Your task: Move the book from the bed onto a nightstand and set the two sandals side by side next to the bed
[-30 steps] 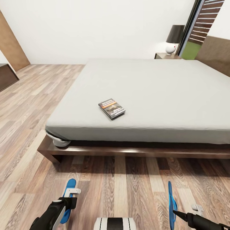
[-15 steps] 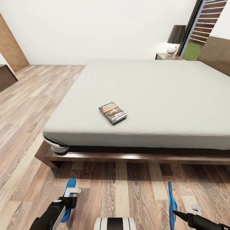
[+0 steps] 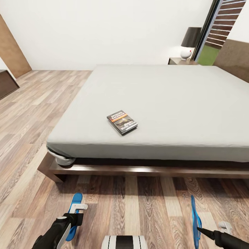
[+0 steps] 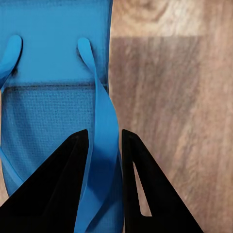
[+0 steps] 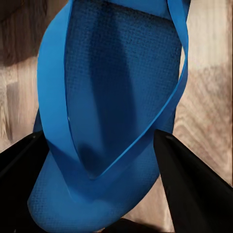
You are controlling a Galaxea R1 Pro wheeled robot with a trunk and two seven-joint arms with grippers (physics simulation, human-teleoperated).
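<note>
Right tool [image 3: 197,231] has carried its bright blue flat sandal [image 3: 195,221] outward since half second ago, clamped on sandal edge. Left tool [image 4: 103,160] clenched on strap of other blue sandal [image 4: 53,87]. Dark orange-banded paperback book [image 3: 122,122] unmoved on grey mattress of bed [image 3: 166,100]. Sandals wider apart, pairing pending.

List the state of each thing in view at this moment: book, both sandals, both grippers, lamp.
Book: closed, lying flat on the bed near its foot edge.
Left sandal: strap pinched in the left gripper, above the floor.
Right sandal: between the fingers of the right gripper, turned on edge in the head view.
Lamp: upright on the nightstand.
</note>
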